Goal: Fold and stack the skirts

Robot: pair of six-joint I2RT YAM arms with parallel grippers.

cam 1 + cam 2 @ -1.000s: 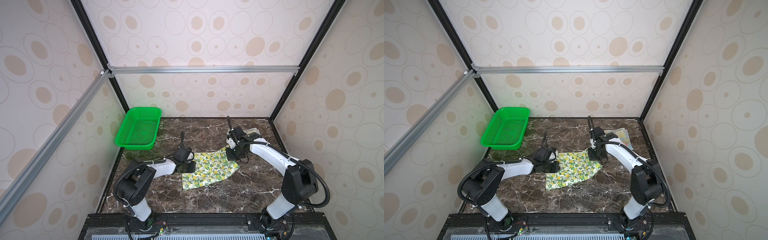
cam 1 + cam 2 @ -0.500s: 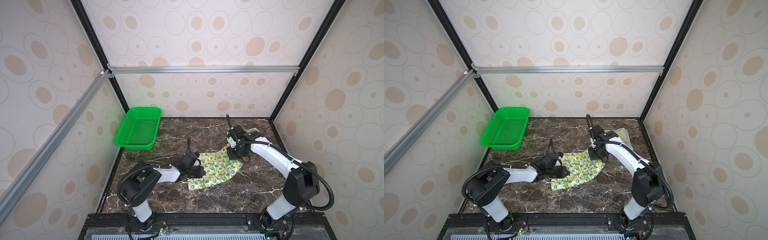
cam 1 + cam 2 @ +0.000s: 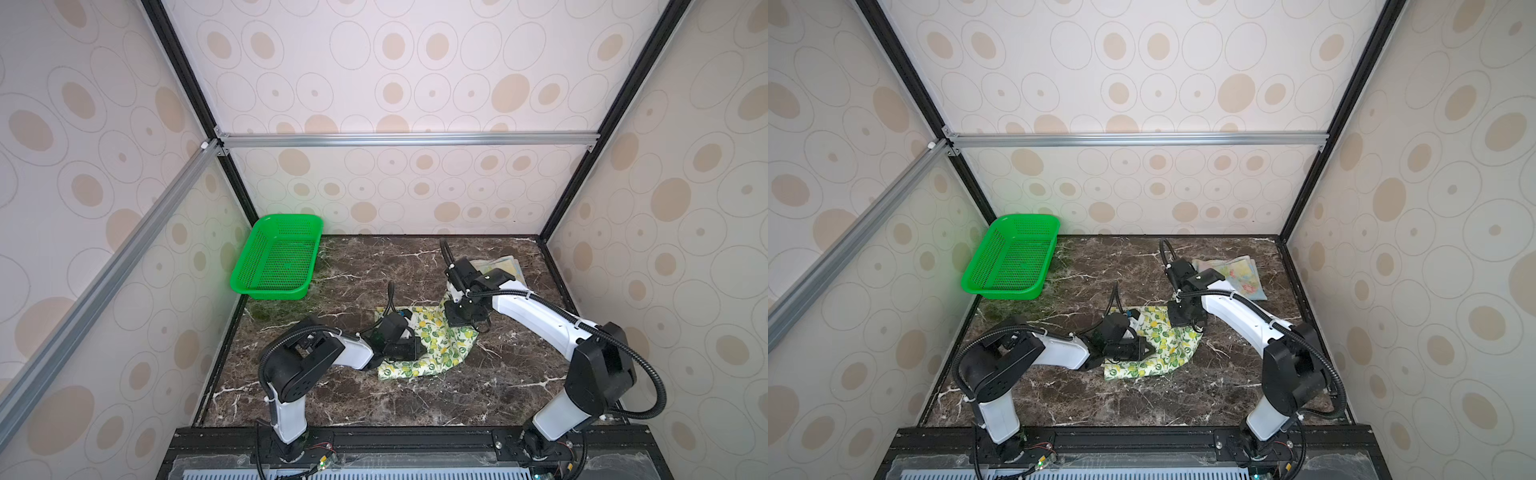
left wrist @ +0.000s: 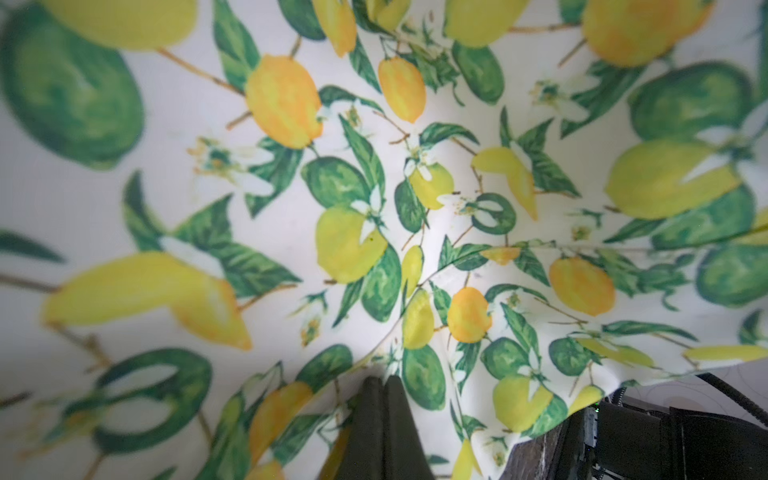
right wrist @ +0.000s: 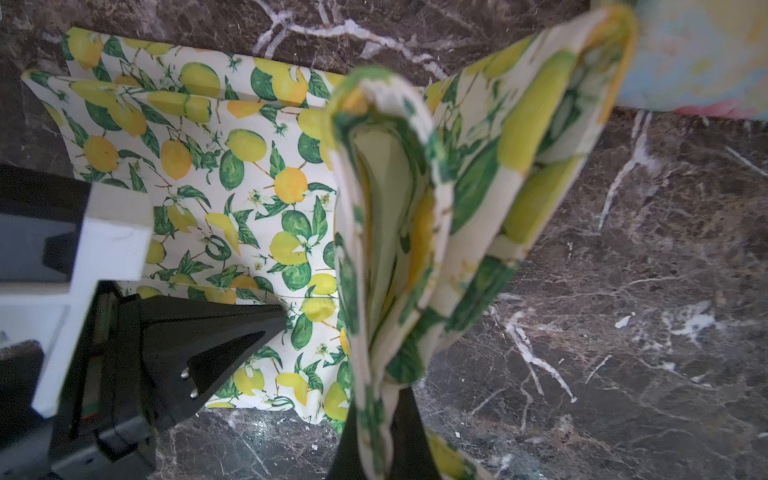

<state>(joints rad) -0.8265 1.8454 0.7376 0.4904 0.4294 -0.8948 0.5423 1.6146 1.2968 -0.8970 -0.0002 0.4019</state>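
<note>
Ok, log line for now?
left gripper: shut on cream lemon-print cloth skirt | right gripper: shut on same skirt | pastel floral cloth skirt: folded, back right

Both top views are bright, evenly lit; shadows on the dark desk (image 3: pixel 374 399) are faint; in the left wrist view the lemon skirt (image 4: pixel 415 208) is sharp mid-frame, smeared at left; in the right wrist view its raised fold is blurred.

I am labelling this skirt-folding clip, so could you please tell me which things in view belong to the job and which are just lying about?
Part of the job:
lemon-print skirt, pinched by the left gripper and the right gripper
pastel floral skirt, lying folded at the back right

Lying about:
green mesh basket, back left, apart from both skirts
</note>
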